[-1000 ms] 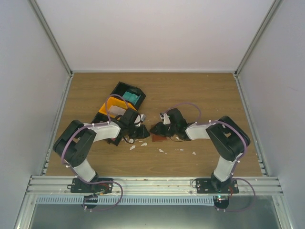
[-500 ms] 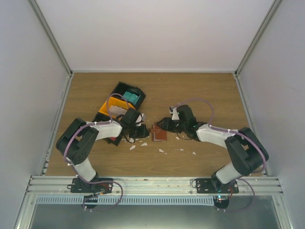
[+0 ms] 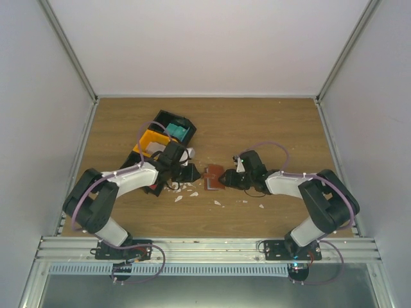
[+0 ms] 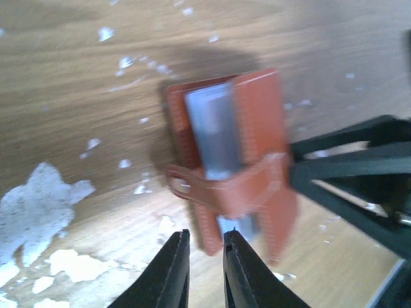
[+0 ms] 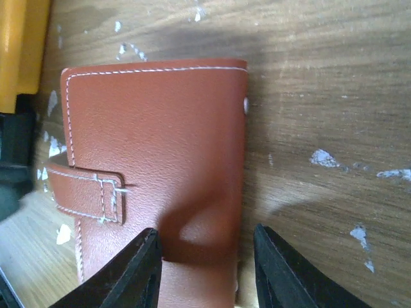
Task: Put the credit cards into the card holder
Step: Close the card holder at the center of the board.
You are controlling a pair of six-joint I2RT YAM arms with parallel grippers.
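The reddish-brown card holder [image 3: 212, 178] lies on the wood between my two grippers. In the left wrist view the card holder [image 4: 257, 122] shows a pale blue credit card [image 4: 215, 131] tucked inside, under its strap [image 4: 221, 186]. My left gripper [image 4: 206, 234] sits just short of the holder's near end, jaws a narrow gap apart with only wood between them. My right gripper [image 5: 205, 237] is open over the holder's closed back [image 5: 154, 135]; one finger [image 5: 138, 269] is above the leather, the other beyond its edge. More teal credit cards [image 3: 178, 133] lie in the tray.
A black-and-orange compartment tray [image 3: 149, 141] stands behind my left gripper [image 3: 192, 173]; its orange wall [image 5: 19, 45] shows in the right wrist view. White scraps [image 3: 178, 197] litter the wood near the holder, a larger one [image 4: 38, 205] left of it. My right gripper [image 3: 227, 179] faces the left one.
My right gripper let go of the card holder, drew back to the right, then came back low beside it with its jaws wider. My left gripper rose a little.
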